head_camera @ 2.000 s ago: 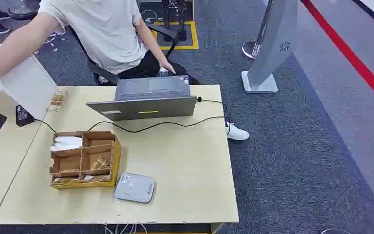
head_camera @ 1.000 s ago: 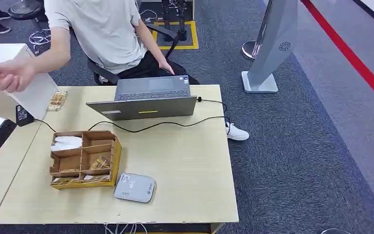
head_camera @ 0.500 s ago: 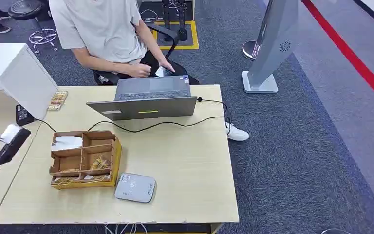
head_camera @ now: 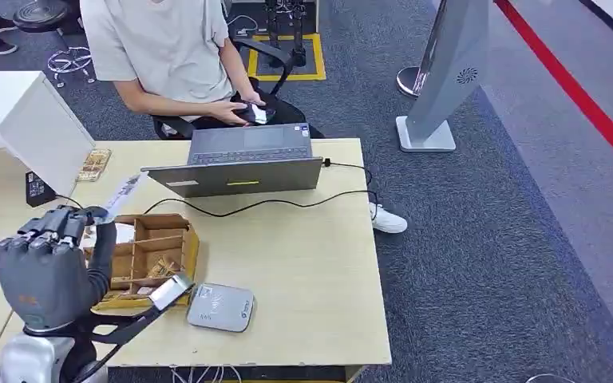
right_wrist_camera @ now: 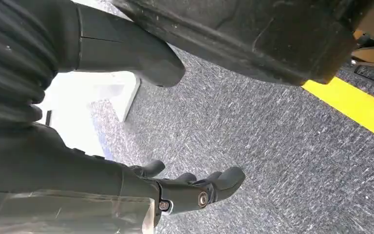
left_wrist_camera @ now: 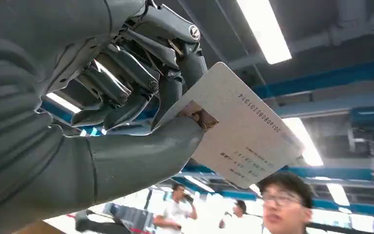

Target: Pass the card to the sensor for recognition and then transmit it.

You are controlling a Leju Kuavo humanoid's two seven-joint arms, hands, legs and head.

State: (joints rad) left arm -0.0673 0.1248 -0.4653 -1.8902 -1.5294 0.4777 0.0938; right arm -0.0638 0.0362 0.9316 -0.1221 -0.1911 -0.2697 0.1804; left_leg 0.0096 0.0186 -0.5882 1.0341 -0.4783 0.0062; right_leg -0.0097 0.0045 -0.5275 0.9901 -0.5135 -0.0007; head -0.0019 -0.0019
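My left hand (head_camera: 52, 267) is raised over the table's near left corner, its back toward the head camera. It pinches a white card (head_camera: 122, 194) that sticks out above the wooden box. In the left wrist view the thumb and fingers of the left hand (left_wrist_camera: 126, 122) clamp the card (left_wrist_camera: 238, 136), which bears printed lines, a number and a small photo. The grey card sensor (head_camera: 220, 307) lies flat on the table, to the right of the hand and apart from the card. My right hand (right_wrist_camera: 195, 187) hangs over grey carpet with its fingers apart, holding nothing.
A wooden compartment box (head_camera: 148, 255) stands between my left hand and the sensor. A laptop (head_camera: 243, 163) with a black cable sits at the table's far edge, and a person (head_camera: 168, 56) sits behind it. A white box (head_camera: 32, 128) stands at far left.
My left hand has risen into the head view at lower left, holding the card. The person's outstretched arm has drawn back to the lap.
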